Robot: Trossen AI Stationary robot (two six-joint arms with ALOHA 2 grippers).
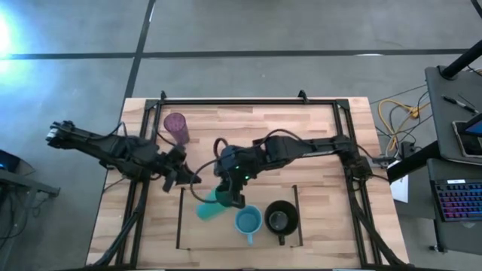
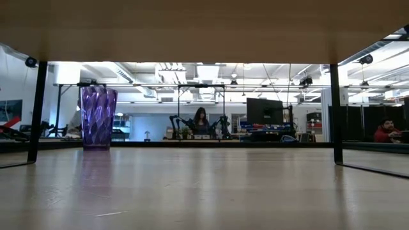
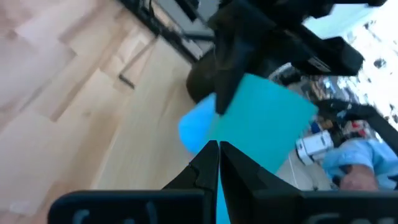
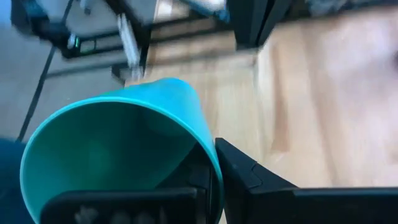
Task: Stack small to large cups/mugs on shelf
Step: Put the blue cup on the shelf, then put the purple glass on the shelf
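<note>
We log the right gripper (image 1: 228, 197) with jaws clamped on the rim of the tilted green cup (image 1: 210, 206). The left gripper (image 1: 183, 178), jaws together and empty, sits just beside it. The blue mug (image 1: 248, 220) and black mug (image 1: 279, 219) stand near the right jaws on the surface (image 1: 284, 124).

Pale planked wooden tabletop (image 1: 284, 124), faceted translucent purple tumbler (image 2: 98, 118), smooth matt plastic green cup (image 4: 112, 155).

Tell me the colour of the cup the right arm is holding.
Teal green. The cup shows best in the right wrist view, its rim pinched between the right gripper's fingers.
</note>
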